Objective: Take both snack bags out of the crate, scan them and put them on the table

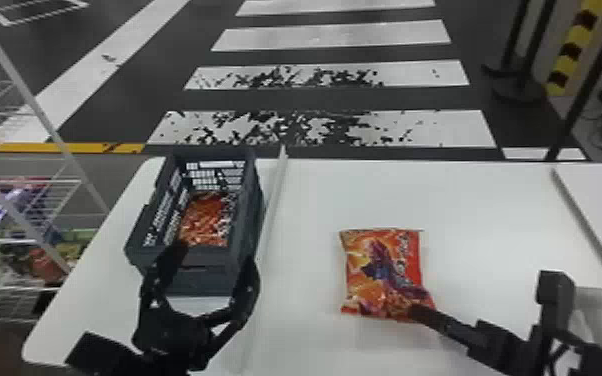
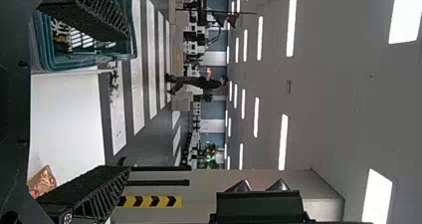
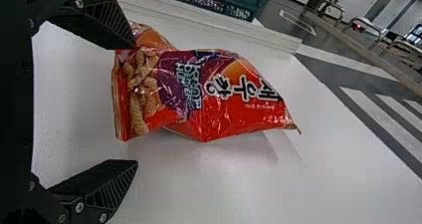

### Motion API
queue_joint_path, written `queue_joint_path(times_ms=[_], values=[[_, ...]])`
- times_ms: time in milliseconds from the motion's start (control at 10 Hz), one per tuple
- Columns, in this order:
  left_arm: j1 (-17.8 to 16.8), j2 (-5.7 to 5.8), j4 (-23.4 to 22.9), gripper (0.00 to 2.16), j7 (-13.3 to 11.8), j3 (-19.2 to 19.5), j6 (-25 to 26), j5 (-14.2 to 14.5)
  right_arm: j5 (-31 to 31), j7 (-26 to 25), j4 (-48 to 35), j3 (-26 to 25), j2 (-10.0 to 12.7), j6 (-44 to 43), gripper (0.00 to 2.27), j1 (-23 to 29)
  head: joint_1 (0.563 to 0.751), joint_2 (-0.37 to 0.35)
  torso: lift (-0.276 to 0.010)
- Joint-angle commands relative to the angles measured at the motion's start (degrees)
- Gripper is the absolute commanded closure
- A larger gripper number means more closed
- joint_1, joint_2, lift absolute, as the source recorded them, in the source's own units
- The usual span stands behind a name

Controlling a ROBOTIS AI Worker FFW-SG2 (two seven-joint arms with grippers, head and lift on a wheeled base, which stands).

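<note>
Lit from above by bright ceiling lamps (image 2: 283, 142). Glinting on the snack bag (image 3: 219, 99), softly shadowed on the surface (image 3: 239, 184) near it.

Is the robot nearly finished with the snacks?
Partly. One snack bag is out on the table; I can't tell whether it's scanned. Nothing looks gripped: the right end effector is open at that bag. The other bag is in the crate, so taking it out, scanning and placing it remain.

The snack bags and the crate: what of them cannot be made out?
- Snack bag in crate, near end, head view: behind the crate's near wall and left gripper.
- Bag on table, underside, right wrist view: turned away.
- Crate, right wrist view: cut by the edge.
</note>
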Motion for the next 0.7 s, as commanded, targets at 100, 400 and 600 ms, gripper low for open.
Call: queue_joint_path(times_ms=[100, 400, 600], values=[[-0.25, 0.0, 0.45, 0.07, 0.0, 0.01, 0.0, 0.02, 0.67, 0.81, 2.15, 0.07, 0.77, -0.11, 0.21, -1.74, 0.695, 0.149, -0.095], [-0.43, 0.0, 0.8, 0.07, 0.0, 0.01, 0.0, 0.02, 2.43, 0.9, 3.73, 0.25, 1.12, -0.29, 1.49, -3.68, 0.695, 0.157, -0.095], [-0.86, 0.0, 1.51, 0.07, 0.0, 0.01, 0.0, 0.02, 4.28, 0.99, 3.47, 0.86, 1.12, -2.57, 2.24, -3.41, 0.695, 0.153, -0.095]])
